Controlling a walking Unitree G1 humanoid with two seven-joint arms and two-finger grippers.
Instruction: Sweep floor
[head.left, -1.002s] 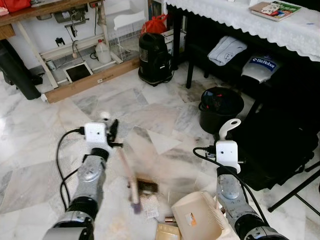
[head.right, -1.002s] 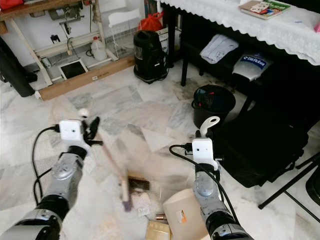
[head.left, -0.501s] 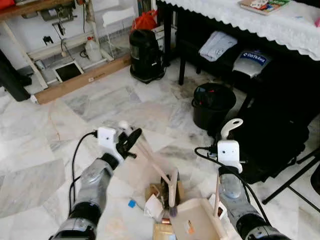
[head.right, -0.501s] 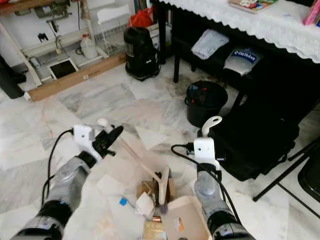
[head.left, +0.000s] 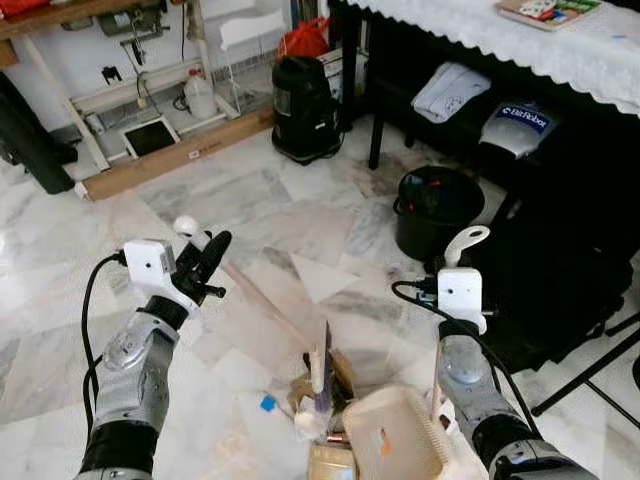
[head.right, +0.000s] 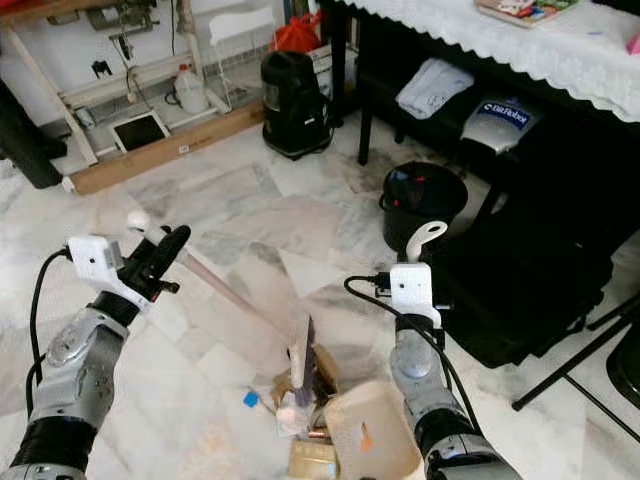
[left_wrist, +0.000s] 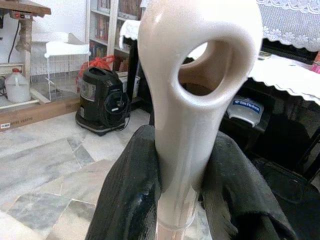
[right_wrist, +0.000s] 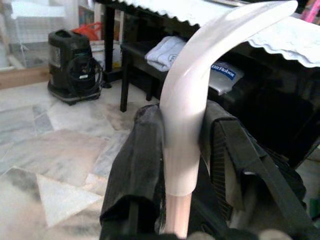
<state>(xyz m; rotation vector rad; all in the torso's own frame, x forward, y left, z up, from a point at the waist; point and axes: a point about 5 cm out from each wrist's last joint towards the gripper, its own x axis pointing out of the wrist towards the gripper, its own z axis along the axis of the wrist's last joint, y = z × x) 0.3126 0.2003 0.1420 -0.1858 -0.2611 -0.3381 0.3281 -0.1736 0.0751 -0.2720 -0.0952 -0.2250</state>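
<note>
1. Gripping first: your left claw (head.left: 205, 262) is clamped tight on the broom handle (head.left: 262, 305) just below its looped end; the left wrist view shows both fingers (left_wrist: 131, 200) pressed against the cream shaft.
2. Your right claw (right_wrist: 177, 165) is closed the same way on the dustpan handle (head.left: 462, 245), curved tip poking up above the wrist.
3. Broom handle runs diagonally from the left claw down toward the middle of the floor, so the broom head (head.left: 320, 365) lands right at the mouth of the dustpan (head.left: 395, 440). It looks blurred, so I can't read the bristles exactly.
4. Dustpan sits low at the right arm, open side facing the broom; judged, that's so the debris gets pushed straight in.
5. Litter pile (head.left: 305, 405) of paper scraps and a small blue bit lies on the marble floor (head.left: 200, 200) just beside the broom head and dustpan lip.
6. Black bin (head.left: 440, 210) stands near the draped counter (head.left: 540, 55), well apart from the pile; likely the dump spot.
7. Judged progress: mid-sweep, pile gathered, not yet in the pan.
</note>
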